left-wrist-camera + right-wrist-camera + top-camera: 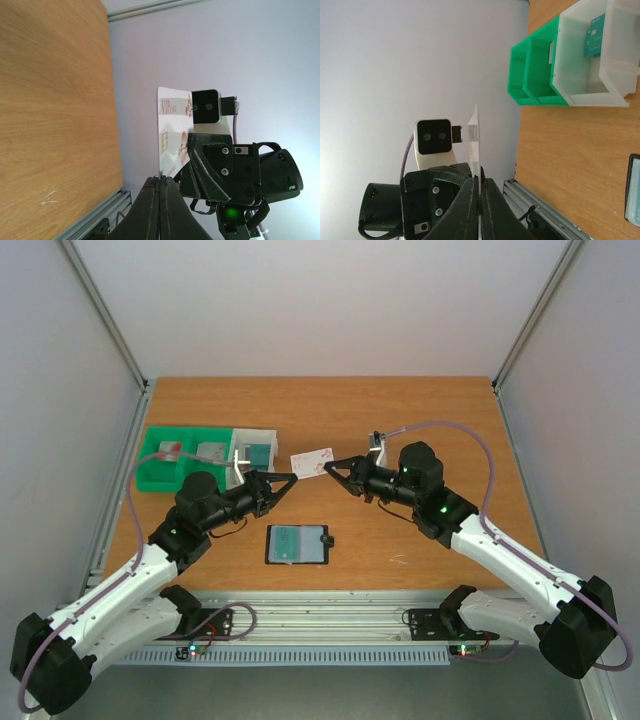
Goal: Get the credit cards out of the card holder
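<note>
The black card holder lies open on the table between the arms, a teal-green card in its clear pocket and its clasp tab on the right. Its edge shows in the right wrist view. My right gripper is raised and shut on a white credit card, seen edge-on between its fingers. My left gripper is raised, facing it, with its jaws shut. Its tips sit at the lower edge of the white card, which faces it flat and has its near corner between its fingers.
A green two-compartment tray and a white tray stand at the back left; they also show in the right wrist view. The white tray holds a teal card. The green compartments hold small flat items.
</note>
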{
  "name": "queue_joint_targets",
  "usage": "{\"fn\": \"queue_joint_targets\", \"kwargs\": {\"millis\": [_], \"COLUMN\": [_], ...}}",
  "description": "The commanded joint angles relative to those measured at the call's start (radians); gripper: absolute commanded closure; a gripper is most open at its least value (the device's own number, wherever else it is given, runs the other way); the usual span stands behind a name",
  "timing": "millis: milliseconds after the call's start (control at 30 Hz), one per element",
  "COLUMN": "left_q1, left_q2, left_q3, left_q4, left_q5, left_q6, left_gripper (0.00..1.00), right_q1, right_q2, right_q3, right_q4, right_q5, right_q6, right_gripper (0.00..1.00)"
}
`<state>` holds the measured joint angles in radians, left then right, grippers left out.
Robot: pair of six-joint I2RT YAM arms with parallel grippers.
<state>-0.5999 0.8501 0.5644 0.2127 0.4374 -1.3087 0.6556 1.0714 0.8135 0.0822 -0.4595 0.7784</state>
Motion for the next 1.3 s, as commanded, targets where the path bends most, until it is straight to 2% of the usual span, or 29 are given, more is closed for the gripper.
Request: {"fn": "queue_joint_targets", "kwargs": {"millis": [0, 67, 167, 233, 367, 500, 700, 800, 933, 1067, 1267], "left_q1": [0.000, 0.003, 0.025, 0.064, 0.167, 0.248, 0.392, 0.457, 0.528, 0.649, 0.748], "left_q2": [-0.012, -0.002, 0.019, 0.038, 0.081, 0.128, 0.216, 0.277, 0.354, 0.402, 0.493], "left_q3": [0.010, 0.031, 0.074, 0.104, 0.160, 0.304, 0.419, 0.505, 0.618, 0.656, 0.769], "left_q4": [0.020, -0.011, -0.087, -0.137, -0.204, -0.495, -0.709, -0.850, -1.027, -1.053, -1.157], "left_q5": [-0.005, 0.014, 0.050, 0.094, 0.216, 0.245, 0.313, 0.330, 0.260, 0.298, 0.208], "left_q6": [0.055, 0.082, 0.133, 0.172, 0.234, 0.421, 0.595, 0.733, 0.888, 0.951, 1.043], "left_gripper": [1.00, 0.99, 1.00, 1.00, 1.00, 0.99, 0.99, 1.00, 1.00, 1.00, 0.99], "right_q1": [0.003, 0.003, 0.003, 0.002, 0.001, 0.001, 0.001, 0.001, 0.001, 0.001, 0.001], "right_q2": [-0.003, -0.023, -0.070, -0.104, -0.161, -0.217, -0.275, -0.294, -0.320, -0.326, -0.321], "right_q3": [-0.020, -0.038, -0.058, -0.065, -0.051, -0.037, -0.014, 0.009, 0.016, 0.020, 0.054], "right_q4": [0.041, 0.030, -0.019, -0.071, -0.240, -0.368, -0.522, -0.602, -0.627, -0.639, -0.682], "right_q5": [-0.021, -0.015, 0.005, 0.013, 0.028, 0.065, 0.091, 0.102, 0.086, 0.064, 0.050], "right_q6": [-0.008, -0.027, -0.074, -0.112, -0.221, -0.308, -0.407, -0.445, -0.461, -0.471, -0.524], "right_gripper": [0.91, 0.81, 0.61, 0.48, 0.28, 0.04, 0.02, 0.02, 0.01, 0.02, 0.02]}}
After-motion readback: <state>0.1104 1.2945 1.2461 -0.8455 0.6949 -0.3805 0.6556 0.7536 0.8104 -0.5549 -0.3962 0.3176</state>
